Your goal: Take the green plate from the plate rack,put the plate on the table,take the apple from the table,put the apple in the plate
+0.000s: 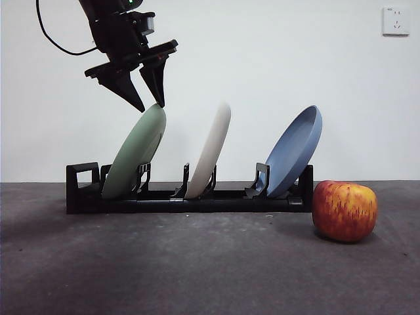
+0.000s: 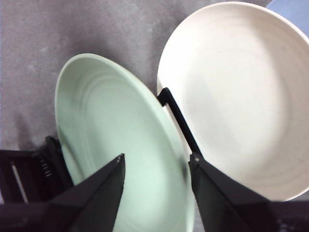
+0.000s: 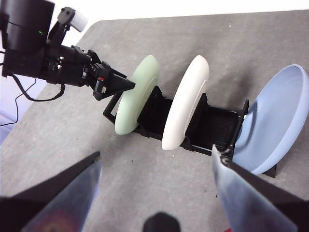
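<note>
A: Where's the left gripper [image 1: 149, 105]?
B: Above the rack [image 1: 190, 197], jaws spread, straddling the top rim of the green plate [image 1: 134, 161]. One fingertip seems to touch the rim.
A: And the plate?
B: Leaning in the end slot by the handle, white plate [image 1: 211, 151] next, then blue plate [image 1: 296, 151].
A: The apple [image 1: 344, 211]?
B: On the table [image 1: 197, 262], beside the rack's blue-plate end.
A: And the right gripper [image 3: 157, 193]?
B: High above, well apart, jaws wide.

Probably a lab: bare white wall [image 1: 275, 65], wall socket [image 1: 396, 20], grey table [image 1: 197, 262].
</note>
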`<state>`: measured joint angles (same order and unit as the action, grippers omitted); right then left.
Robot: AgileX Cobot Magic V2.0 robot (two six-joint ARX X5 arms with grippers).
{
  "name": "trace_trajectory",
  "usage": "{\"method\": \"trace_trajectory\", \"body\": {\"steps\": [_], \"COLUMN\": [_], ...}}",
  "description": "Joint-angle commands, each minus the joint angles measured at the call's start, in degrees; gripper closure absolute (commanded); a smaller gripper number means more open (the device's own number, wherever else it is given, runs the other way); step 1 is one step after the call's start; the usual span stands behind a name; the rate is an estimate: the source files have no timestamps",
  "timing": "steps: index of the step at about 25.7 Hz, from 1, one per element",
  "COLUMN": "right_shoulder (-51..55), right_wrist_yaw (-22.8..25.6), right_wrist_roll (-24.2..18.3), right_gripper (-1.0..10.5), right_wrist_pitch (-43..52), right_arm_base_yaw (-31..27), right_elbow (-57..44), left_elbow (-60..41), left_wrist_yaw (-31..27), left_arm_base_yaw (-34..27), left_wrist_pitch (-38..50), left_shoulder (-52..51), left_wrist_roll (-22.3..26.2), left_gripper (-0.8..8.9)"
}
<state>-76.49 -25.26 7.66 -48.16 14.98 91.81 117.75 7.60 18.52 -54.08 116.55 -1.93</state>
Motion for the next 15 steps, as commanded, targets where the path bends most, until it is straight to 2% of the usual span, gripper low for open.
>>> {"method": "trace_trajectory", "body": {"steps": [1,3,6,10,12,15], "right_shoulder": [-0.26,-0.26,-0.26,-0.26,-0.26,-0.26], "right_wrist_yaw": [0.24,0.24,0.24,0.22,0.22,0.22], "right_wrist_roll": [-0.46,-0.46,-0.42,-0.42,-0.39,-0.39], "right_gripper": [5.6,5.7,5.7,5.7,5.7,5.7], "right_wrist_pitch": [0.17,0.17,0.17,0.13,0.13,0.11], "right_arm_base_yaw": [0.07,0.07,0.07,0.07,0.07,0.07], "right_elbow": [0.28,0.28,0.28,0.28,0.28,0.28], "left_elbow": [0.17,0.17,0.17,0.17,0.17,0.17], "left_wrist_yaw": [-0.13,-0.11,-0.07,0.28,0.28,0.26], "left_arm_base_yaw": [0.35,0.35,0.66,0.98,1.07,1.31], "left_wrist_pitch": [1.53,1.07,0.59,0.55,0.52,0.11], "left_shoulder": [0.92,0.92,0.96,1.01,1.01,1.01], "left_wrist_roll": [0.04,0.02,0.07,0.07,0.07,0.07], "left_gripper": [5.90,6.00,6.97,7.14,8.29,8.22]}}
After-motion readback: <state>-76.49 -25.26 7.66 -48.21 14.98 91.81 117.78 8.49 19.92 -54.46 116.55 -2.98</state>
